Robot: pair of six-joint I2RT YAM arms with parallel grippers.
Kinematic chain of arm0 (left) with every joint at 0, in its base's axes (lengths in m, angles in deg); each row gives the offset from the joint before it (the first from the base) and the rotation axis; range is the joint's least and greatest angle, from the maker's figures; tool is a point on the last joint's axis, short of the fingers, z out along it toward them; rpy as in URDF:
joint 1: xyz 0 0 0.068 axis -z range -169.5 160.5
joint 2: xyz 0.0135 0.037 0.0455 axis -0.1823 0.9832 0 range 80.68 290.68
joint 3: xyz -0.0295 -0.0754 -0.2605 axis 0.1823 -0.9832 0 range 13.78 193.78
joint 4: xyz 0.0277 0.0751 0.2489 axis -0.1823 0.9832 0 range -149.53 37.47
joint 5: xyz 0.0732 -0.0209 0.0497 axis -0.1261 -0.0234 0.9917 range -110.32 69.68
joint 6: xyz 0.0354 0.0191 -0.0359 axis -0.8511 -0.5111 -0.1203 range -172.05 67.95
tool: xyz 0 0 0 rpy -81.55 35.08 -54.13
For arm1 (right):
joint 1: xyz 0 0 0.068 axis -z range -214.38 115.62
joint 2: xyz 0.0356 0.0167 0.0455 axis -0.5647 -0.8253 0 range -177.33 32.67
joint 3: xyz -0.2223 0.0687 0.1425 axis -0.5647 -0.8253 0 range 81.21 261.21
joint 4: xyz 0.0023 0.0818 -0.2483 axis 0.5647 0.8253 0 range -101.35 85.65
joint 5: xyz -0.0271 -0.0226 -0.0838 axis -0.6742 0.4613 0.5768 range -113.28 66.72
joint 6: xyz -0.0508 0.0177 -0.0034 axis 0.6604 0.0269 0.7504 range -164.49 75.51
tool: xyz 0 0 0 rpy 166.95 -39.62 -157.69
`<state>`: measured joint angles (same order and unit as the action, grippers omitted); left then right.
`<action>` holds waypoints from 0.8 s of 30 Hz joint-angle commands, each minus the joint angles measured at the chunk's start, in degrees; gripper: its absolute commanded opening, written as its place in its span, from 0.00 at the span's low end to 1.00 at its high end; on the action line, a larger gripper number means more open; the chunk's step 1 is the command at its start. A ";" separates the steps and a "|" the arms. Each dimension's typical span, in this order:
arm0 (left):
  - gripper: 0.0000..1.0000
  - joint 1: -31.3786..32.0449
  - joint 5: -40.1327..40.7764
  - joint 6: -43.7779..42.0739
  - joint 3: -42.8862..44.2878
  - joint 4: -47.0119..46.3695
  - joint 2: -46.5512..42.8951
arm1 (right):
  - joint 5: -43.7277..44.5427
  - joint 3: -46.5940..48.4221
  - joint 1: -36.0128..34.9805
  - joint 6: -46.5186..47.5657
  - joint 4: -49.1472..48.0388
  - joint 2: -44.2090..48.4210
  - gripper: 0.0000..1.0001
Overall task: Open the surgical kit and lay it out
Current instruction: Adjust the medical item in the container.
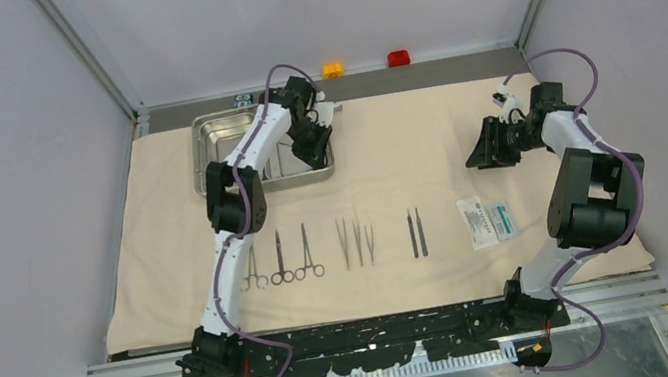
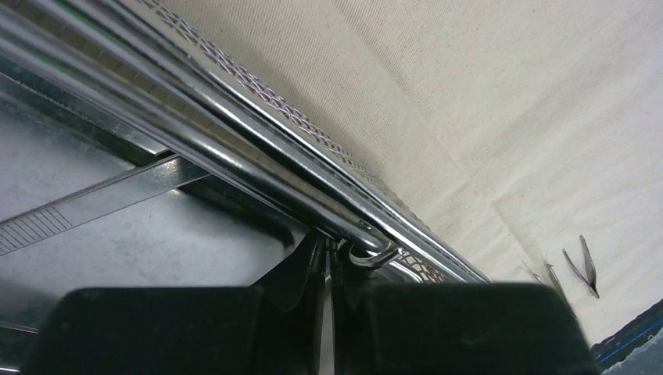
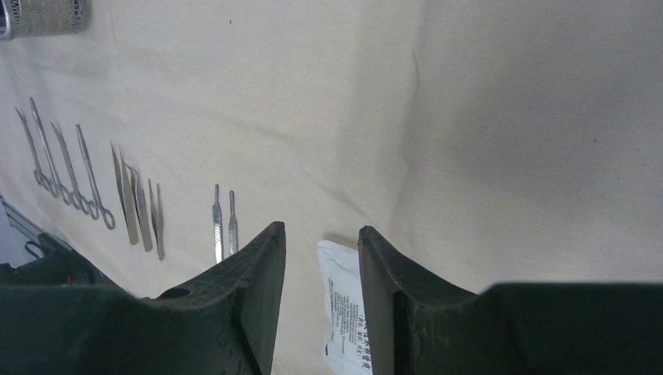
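Note:
The beige cloth wrap (image 1: 403, 137) lies spread flat over the table. The steel tray (image 1: 218, 136) stands at its back left, with a mesh basket part on its right side. My left gripper (image 1: 316, 143) is at the tray's right edge; in the left wrist view (image 2: 328, 246) its jaws are nearly shut just inside the tray's rim (image 2: 234, 148). A flat ribbed metal tool (image 2: 94, 203) lies inside the tray. Ring-handled forceps and scissors (image 1: 281, 260), tweezers (image 1: 356, 243), two thin straight tools (image 1: 416, 233) and the white-and-green packet (image 1: 489, 220) lie in a row near the front. My right gripper (image 1: 491, 148) hangs open and empty above the cloth, the packet (image 3: 344, 305) below its jaws (image 3: 320, 230).
An orange button (image 1: 332, 69) and a red button (image 1: 398, 58) sit on the back ledge, with a small black-and-blue block (image 1: 242, 100) beside the tray's back edge. Grey walls close in both sides. A metal rail (image 1: 374, 339) runs along the front.

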<state>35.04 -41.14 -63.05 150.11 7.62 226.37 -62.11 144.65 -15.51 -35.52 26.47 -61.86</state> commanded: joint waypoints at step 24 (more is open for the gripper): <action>0.04 -4.62 12.53 9.74 0.76 -17.70 -2.79 | 0.51 2.57 0.12 1.40 0.38 -1.04 0.45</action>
<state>31.59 -31.22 -53.68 150.16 -8.13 226.67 -61.67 144.98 -15.51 -35.26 26.86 -62.79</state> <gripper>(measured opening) 0.041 0.447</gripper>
